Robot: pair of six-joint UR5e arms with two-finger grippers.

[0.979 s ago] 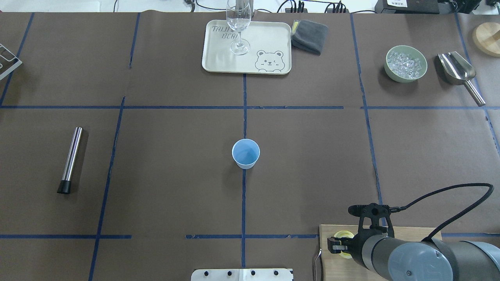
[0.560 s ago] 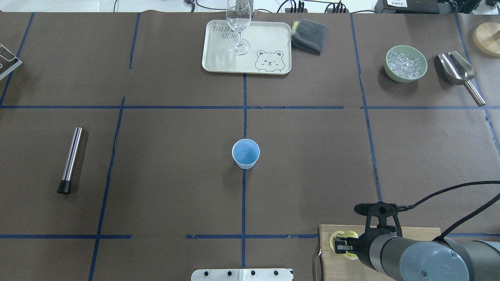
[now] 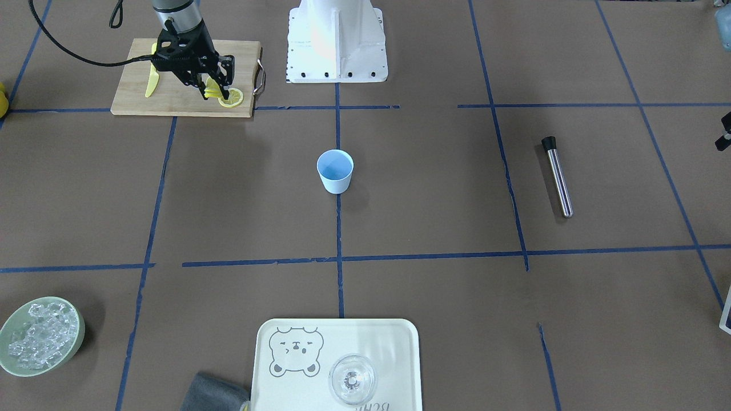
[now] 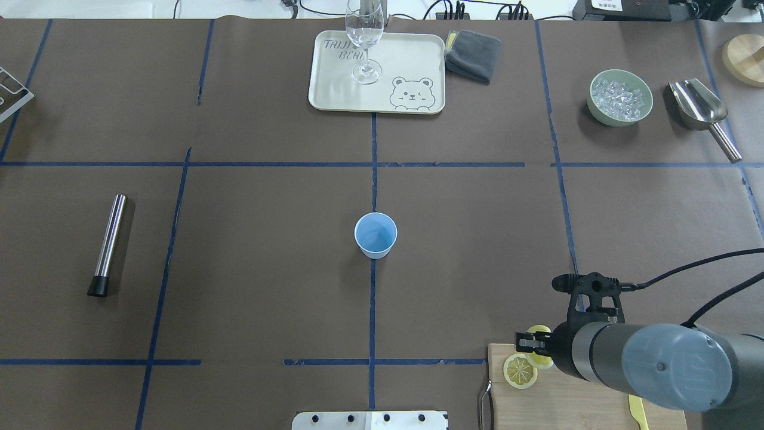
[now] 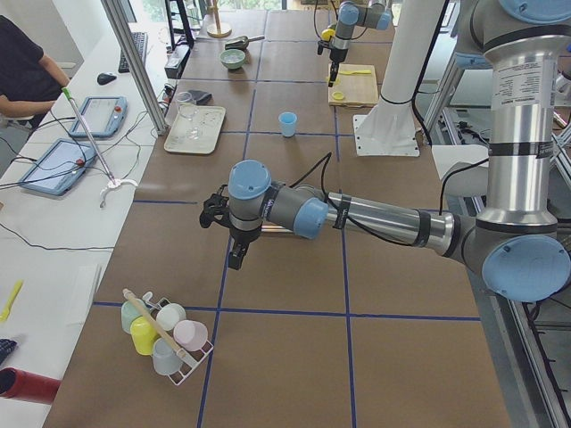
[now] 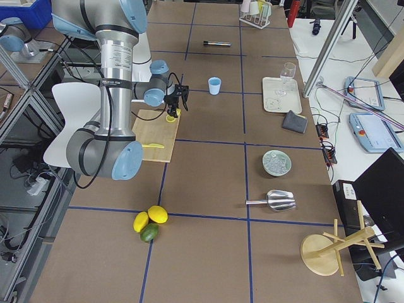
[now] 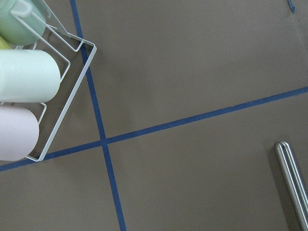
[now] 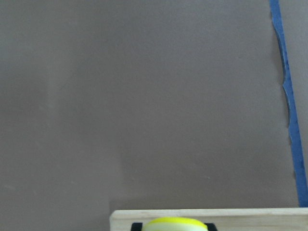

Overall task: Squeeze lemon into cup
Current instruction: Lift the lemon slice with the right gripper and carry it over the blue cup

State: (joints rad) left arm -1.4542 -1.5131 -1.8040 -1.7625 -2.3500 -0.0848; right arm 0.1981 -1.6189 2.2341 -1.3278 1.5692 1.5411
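Brown table [image 4: 268,239]: one cup [image 4: 375,235], two lemon slices [image 4: 520,370]; one on board [image 4: 537,406], other clamped in right gripper [image 4: 530,345].

The light is bright and even, coming from above, so shadows are short and soft. Well ahead of the right gripper's [image 4: 533,347] jaws, the cup [image 3: 335,171] throws only a faint smudge on the matte brown paper. Off to one side of the jaws, the white robot base [image 3: 336,40] is blown out to near-featureless white. Far across the table from them, the steel tube [image 4: 110,239] carries a long streak of glare. In the right wrist view the lemon slice [image 8: 174,224] pinched between the jaws is soft and out of focus. The paper ahead of the jaws looks flat and slightly grainy.
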